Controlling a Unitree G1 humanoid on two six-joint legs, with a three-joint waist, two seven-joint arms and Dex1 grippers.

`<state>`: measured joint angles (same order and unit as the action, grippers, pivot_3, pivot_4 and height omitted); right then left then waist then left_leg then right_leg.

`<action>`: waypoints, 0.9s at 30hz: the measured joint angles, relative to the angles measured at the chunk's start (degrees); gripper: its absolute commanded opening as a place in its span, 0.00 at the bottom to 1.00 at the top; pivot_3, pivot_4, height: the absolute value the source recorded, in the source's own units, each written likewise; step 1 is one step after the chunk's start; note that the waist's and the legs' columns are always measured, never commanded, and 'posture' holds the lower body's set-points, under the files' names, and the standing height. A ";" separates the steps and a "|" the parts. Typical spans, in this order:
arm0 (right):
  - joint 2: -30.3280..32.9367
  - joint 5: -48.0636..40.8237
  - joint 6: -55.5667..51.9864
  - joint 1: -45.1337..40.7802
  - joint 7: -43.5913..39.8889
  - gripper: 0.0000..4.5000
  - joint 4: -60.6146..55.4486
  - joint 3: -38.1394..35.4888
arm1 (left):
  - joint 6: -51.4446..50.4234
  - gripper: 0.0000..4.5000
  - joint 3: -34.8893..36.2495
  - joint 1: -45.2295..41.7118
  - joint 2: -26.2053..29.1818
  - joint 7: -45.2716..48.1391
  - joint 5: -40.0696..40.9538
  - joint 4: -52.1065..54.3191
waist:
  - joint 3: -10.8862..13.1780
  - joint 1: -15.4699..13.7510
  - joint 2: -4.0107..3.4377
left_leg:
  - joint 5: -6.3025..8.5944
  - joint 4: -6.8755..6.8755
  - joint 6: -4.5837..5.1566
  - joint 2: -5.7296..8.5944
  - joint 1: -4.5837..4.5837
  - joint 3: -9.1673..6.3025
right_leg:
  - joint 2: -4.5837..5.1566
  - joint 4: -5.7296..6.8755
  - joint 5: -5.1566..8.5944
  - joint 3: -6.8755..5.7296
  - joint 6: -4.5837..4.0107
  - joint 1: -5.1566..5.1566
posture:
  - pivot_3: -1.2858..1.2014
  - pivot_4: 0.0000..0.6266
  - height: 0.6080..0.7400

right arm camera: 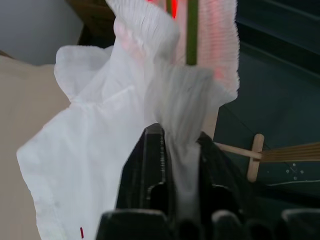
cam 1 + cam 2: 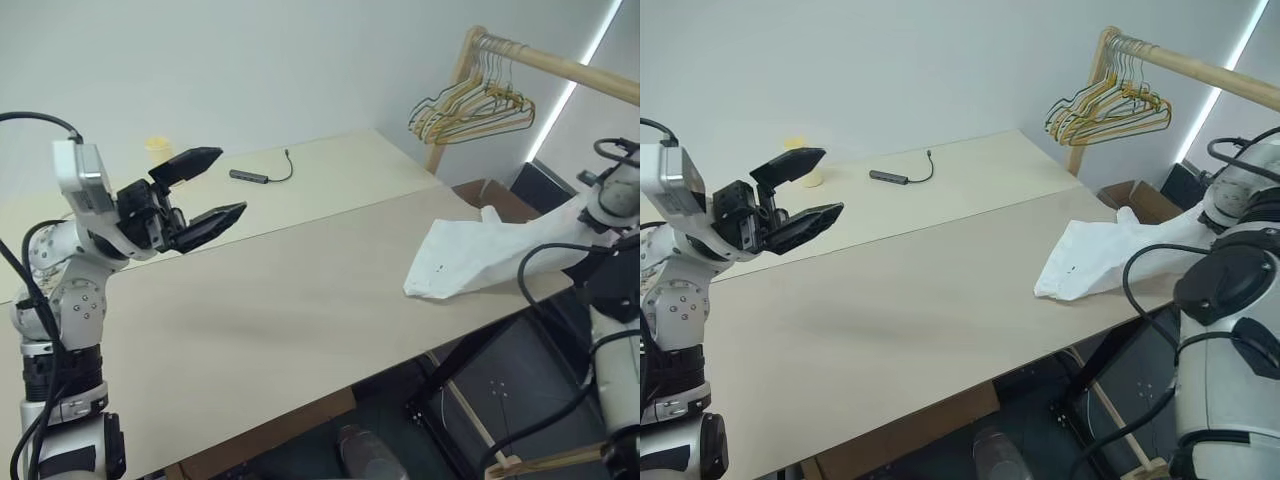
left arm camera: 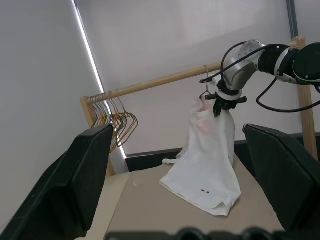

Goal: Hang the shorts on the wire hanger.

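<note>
Over beige table (image 2: 300,300), wooden rail (image 3: 165,80), shorts (image 3: 207,165) draping

Soft, even daylight; a bright strip glares along the blind's edge at my two o'clock; my close fingers (image 3: 75,185) blur; table (image 2: 300,300) shadows stay faint.

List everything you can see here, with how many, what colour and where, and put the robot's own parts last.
shorts: one, white, hanging from the rail, lower part lying on the table edge
wire hanger: one, dark, hooked on the rail above the shorts
clustered hangers: several, yellow and grey, at the rail's end
rail: one, wooden
table: one, beige
cable adapter: one, dark, far side of the table
cup: one, yellow, by the wall
left gripper: black, open, above the table
right gripper: black, cloth between its fingers
</note>
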<state>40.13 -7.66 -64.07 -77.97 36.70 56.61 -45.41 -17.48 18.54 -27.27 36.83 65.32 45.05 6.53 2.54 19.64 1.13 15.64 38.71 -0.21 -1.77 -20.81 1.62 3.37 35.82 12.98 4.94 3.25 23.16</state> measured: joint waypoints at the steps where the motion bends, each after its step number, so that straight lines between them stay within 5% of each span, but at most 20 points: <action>1: -0.46 -0.03 -0.12 0.41 0.48 0.53 -0.49 0.05 | 0.00 1.00 0.00 0.00 0.00 0.05 0.02 0.00 | 0.00 -0.04 0.00 | 0.00 0.00 0.00 0.00 0.00 0.00 | 0.00 0.00 0.00 0.00 0.00 0.00 | 0.43 0.00 1.00; 7: -2.59 1.12 0.01 3.32 2.56 1.00 -9.65 4.22 | -0.22 1.00 0.05 0.19 -0.02 1.33 1.09 0.08 | 0.00 -0.15 -0.01 | 0.02 0.00 0.03 -0.01 -0.03 -0.04 | 0.00 -0.05 0.00 -0.01 0.01 0.00 | 0.43 0.00 1.00; 15: -7.16 6.22 0.14 9.36 2.71 1.00 -25.20 13.11 | -0.26 1.00 0.09 0.59 -0.01 1.64 2.29 0.61 | 0.00 -0.03 -0.02 | 0.02 0.01 0.04 -0.01 0.16 -0.10 | -0.03 0.06 -0.05 0.27 0.09 0.00 | 0.43 0.00 1.00; 27: -7.61 18.68 7.95 18.55 -14.31 1.00 -44.27 46.80 | -0.02 1.00 0.23 0.98 -0.01 0.51 1.99 0.55 | 0.00 0.06 -0.01 | 0.03 0.01 0.04 -0.03 0.55 -0.03 | -0.05 0.04 -0.09 0.43 0.17 0.00 | 0.43 0.00 1.00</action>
<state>32.52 11.02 -56.12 -59.42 22.39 12.34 1.39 -17.50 18.77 -26.29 36.82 65.83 47.04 7.08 2.54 19.70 1.12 15.67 38.71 -0.17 -1.80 -20.26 1.59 3.32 35.86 12.89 5.37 3.43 23.16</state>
